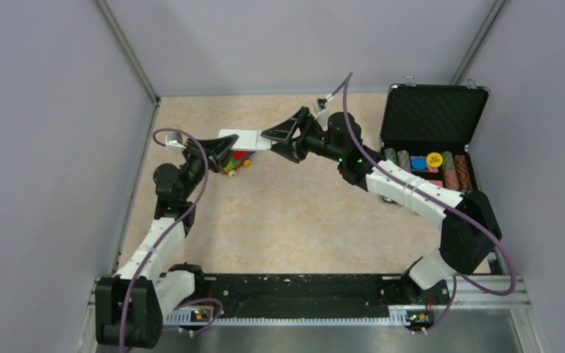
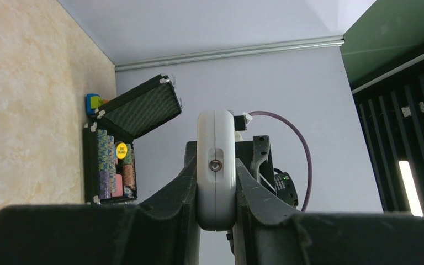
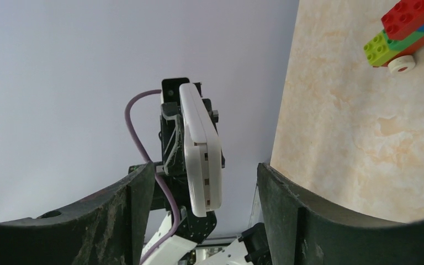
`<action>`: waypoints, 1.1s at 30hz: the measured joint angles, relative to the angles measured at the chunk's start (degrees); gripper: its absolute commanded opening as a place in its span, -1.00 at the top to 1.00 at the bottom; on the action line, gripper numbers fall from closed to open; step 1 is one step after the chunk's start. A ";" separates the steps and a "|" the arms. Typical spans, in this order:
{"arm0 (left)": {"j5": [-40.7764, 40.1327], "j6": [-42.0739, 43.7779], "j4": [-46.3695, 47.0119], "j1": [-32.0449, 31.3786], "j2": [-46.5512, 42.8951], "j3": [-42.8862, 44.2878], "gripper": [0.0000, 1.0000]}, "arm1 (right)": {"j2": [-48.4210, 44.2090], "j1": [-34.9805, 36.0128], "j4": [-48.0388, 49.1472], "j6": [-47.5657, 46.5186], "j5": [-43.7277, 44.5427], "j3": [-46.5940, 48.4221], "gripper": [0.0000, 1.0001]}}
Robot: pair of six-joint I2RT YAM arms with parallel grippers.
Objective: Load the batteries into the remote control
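Remote control (image 2: 216, 165) showing only rounded light-grey plastic edge and plain back, button face hiding. Left gripper (image 2: 216, 185) clamping its two flat sides, holding it off tabletop (image 1: 301, 213). Right gripper (image 3: 204, 174) gaping wide, remote's far end sitting ahead between jaws, touching neither. Brick train (image 1: 237, 160) partly hiding behind left gripper.

Small flat light-grey rectangular plastic remote control (image 1: 249, 140), held level in the air, one end clamped between the fingers of the left gripper (image 2: 216, 171), narrow end face showing a centre seam and small round port
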 measured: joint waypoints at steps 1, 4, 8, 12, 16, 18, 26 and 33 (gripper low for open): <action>0.00 0.00 0.02 0.00 -0.11 0.00 1.00 | -0.15 -0.26 0.07 -0.02 0.26 -0.09 -0.27; 0.02 -0.02 0.04 0.00 -0.35 -0.15 1.00 | -0.17 -1.14 0.15 -0.04 0.98 -0.09 -0.23; 0.02 -0.09 0.04 0.00 -0.37 -0.42 1.00 | -0.17 -1.49 0.00 -0.28 1.36 -0.22 -0.22; 0.02 -0.90 0.11 0.00 -0.37 -0.63 1.00 | -0.15 -1.49 0.11 -0.76 1.36 -0.33 -0.20; 0.04 -2.10 1.25 0.00 -0.22 -0.66 1.00 | -0.15 -1.49 0.66 -1.31 1.33 -0.76 -0.08; 0.09 -2.58 1.88 0.00 -0.09 -0.66 1.00 | -0.15 -1.46 0.98 -1.66 1.36 -1.22 0.00; 0.48 -3.13 2.23 0.00 0.81 -1.01 1.00 | -0.13 -1.03 1.95 -3.15 1.57 -1.42 0.25; 0.48 -3.50 2.27 0.00 0.98 -1.25 1.00 | -0.13 -0.79 1.55 -5.79 2.45 -1.42 0.10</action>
